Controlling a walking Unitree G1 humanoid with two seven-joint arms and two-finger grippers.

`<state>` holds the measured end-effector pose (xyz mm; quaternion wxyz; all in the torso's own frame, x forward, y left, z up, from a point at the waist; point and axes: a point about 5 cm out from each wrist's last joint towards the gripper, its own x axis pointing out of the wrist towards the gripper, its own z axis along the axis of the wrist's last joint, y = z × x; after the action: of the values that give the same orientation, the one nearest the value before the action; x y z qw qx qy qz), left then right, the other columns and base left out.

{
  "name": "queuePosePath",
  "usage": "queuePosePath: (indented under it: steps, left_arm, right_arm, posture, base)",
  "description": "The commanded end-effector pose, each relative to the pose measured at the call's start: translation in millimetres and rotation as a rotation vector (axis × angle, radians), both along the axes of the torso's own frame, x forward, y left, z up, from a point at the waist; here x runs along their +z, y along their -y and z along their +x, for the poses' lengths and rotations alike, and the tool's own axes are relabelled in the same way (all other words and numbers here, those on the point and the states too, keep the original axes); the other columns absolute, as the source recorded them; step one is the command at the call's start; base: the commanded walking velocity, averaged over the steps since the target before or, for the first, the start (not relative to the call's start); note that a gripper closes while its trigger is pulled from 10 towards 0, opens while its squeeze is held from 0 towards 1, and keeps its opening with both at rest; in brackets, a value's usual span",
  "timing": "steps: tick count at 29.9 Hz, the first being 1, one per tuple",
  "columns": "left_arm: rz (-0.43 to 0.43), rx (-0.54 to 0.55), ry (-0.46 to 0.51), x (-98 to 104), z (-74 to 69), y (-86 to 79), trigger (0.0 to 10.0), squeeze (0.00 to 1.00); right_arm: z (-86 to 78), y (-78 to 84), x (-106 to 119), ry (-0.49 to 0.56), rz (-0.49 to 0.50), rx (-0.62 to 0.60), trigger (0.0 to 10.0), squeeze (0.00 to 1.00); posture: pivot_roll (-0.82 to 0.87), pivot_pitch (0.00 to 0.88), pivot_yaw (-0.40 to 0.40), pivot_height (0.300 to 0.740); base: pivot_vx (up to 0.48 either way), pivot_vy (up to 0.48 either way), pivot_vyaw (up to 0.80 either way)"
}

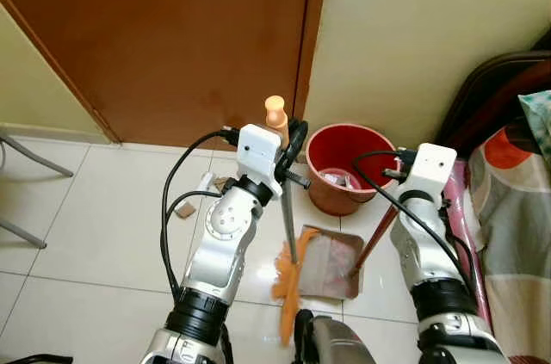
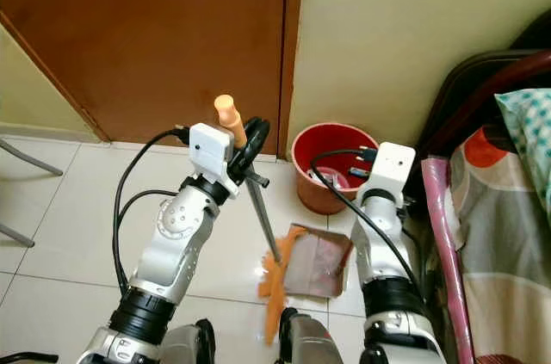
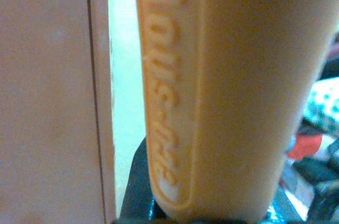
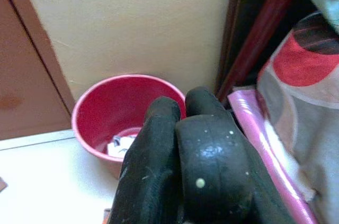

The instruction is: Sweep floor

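- The broom [image 1: 291, 209] has an orange grip with raised lettering at its top, a thin grey metal shaft and orange bristles. It stands nearly upright on the white tile floor, its top leaning slightly toward the brown door.
- Its bristles [image 1: 287, 282] rest on the floor at the near-left edge of the dustpan.
- The dustpan [image 1: 331, 262] is a flat, brownish tray lying on the floor just in front of the red bucket [image 1: 349, 166]; its thin reddish handle [image 1: 379, 235] seems to slant upward.
- The red bucket holds some pale scraps.
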<state>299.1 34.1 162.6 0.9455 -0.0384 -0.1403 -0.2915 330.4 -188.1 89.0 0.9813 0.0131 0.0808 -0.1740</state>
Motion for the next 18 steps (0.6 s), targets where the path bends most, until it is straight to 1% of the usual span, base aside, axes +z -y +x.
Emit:
queuePosePath:
  steps: [1, 3, 6, 7, 9, 12, 15, 17, 18]
  left_arm:
    - [-0.127, -0.055, 0.038, 22.6, -7.8, 14.8, 10.0, 0.0]
    - [-0.187, -0.063, 0.053, 38.9, -4.7, 15.3, 10.0, 0.0]
    - [-0.205, -0.065, 0.052, 47.9, -1.9, 14.3, 10.0, 0.0]
    - [-0.244, -0.054, 0.056, 58.3, 0.6, 10.8, 10.0, 0.0]
    - [-0.28, -0.035, 0.059, 67.8, 3.3, 3.9, 10.0, 0.0]
    - [-0.281, -0.022, 0.067, 70.8, 4.2, -0.6, 10.0, 0.0]
    - [-0.271, 0.043, 0.102, 80.1, 8.2, -21.0, 10.0, 0.0]
    - [-0.268, 0.099, 0.135, 89.5, 10.9, -38.0, 10.0, 0.0]
    - [-0.266, 0.111, 0.15, 94.1, 11.5, -43.2, 10.0, 0.0]
  right_arm:
    - [-0.6, -7.4, -10.0, -0.051, 0.028, 0.022, 10.0, 0.0]
    - [0.7, -11.2, -12.2, -0.059, 0.051, 0.029, 10.0, 0.0]
    - [2.6, -12.2, -12.1, -0.058, 0.049, 0.029, 10.0, 0.0]
    - [4.3, -13.0, -10.7, -0.051, 0.052, 0.032, 10.0, 0.0]
    - [6.8, -13.0, -9.4, -0.044, 0.053, 0.036, 10.0, 0.0]
    - [7.7, -11.9, -9.0, -0.042, 0.052, 0.035, 10.0, 0.0]
    - [7.0, -4.7, -9.3, -0.047, 0.021, 0.029, 10.0, 0.0]
    - [5.7, 1.0, -11.1, -0.053, 0.016, 0.018, 10.0, 0.0]
    - [5.5, 2.8, -11.6, -0.054, 0.01, 0.016, 10.0, 0.0]
  posture:
    - [-0.01, 0.193, -0.002, 0.74]
    - [0.0, 0.18, -0.001, 0.74]
    - [0.0, 0.167, -0.001, 0.74]
    - [-0.01, 0.157, 0.0, 0.74]
    - [-0.01, 0.148, 0.001, 0.74]
    - [-0.01, 0.144, 0.002, 0.74]
    - [-0.01, 0.131, 0.001, 0.74]
    - [-0.01, 0.127, -0.001, 0.74]
    - [-0.01, 0.123, -0.006, 0.74]
  base:
    - [0.0, 0.0, 0.0]
    - [0.0, 0.0, 0.0]
    - [0.0, 0.0, 0.0]
    - [0.0, 0.0, 0.0]
    - [0.0, 0.0, 0.0]
    - [0.0, 0.0, 0.0]
    - [0.0, 0.0, 0.0]
    - [0.0, 0.0, 0.0]
    - [0.0, 0.0, 0.0]
